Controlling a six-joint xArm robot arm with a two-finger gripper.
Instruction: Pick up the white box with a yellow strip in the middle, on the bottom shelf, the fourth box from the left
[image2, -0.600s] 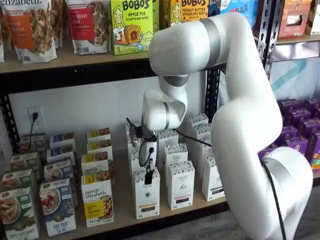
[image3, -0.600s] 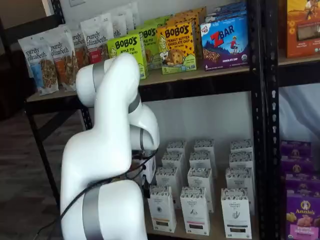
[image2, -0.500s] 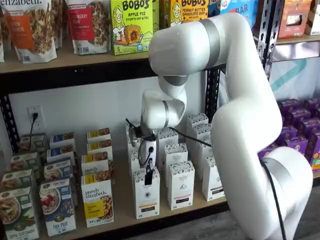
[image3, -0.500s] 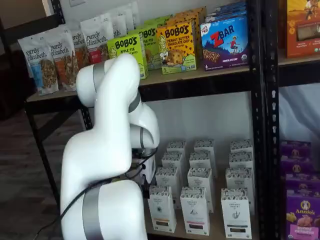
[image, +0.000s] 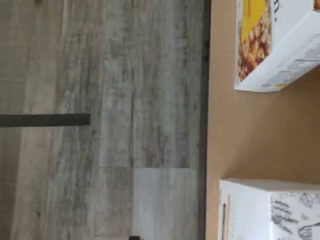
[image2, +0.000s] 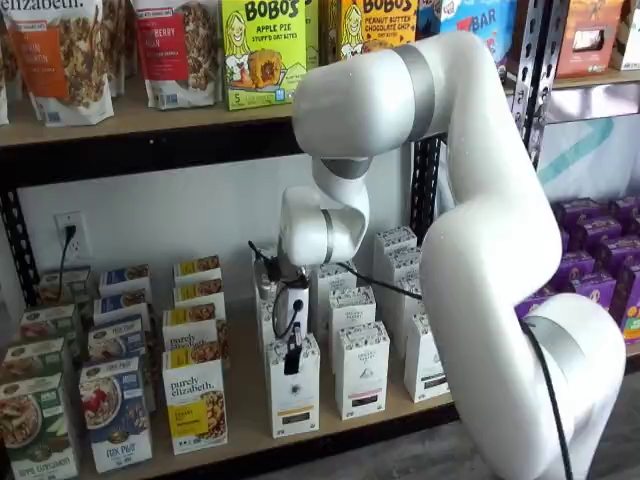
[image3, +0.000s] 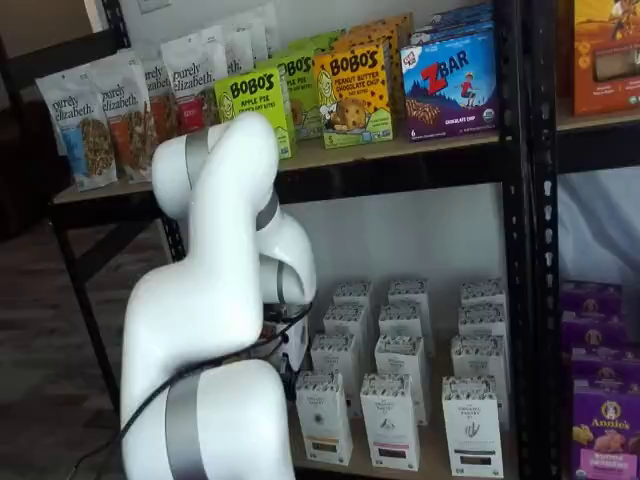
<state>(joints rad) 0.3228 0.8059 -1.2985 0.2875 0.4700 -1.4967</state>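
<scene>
So the white box is found lower centre of the frame, standing at the front edge of the bottom shelf. The gripper is hung right at its top, jaws spread wide, nothing grabbed. The purely elizabeth box is parked just left.

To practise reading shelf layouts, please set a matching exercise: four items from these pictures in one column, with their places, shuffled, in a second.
Things:
1. white box
2. Bobo's apple pie box
3. purely elizabeth box
4. gripper

Places:
A. higher shelf, beside the granola bags
B. just above the white box's top
C. front row of the bottom shelf, under the gripper
D. bottom shelf, next to the white box, yellow panel on front

Pairs: 1-C, 2-A, 3-D, 4-B
</scene>
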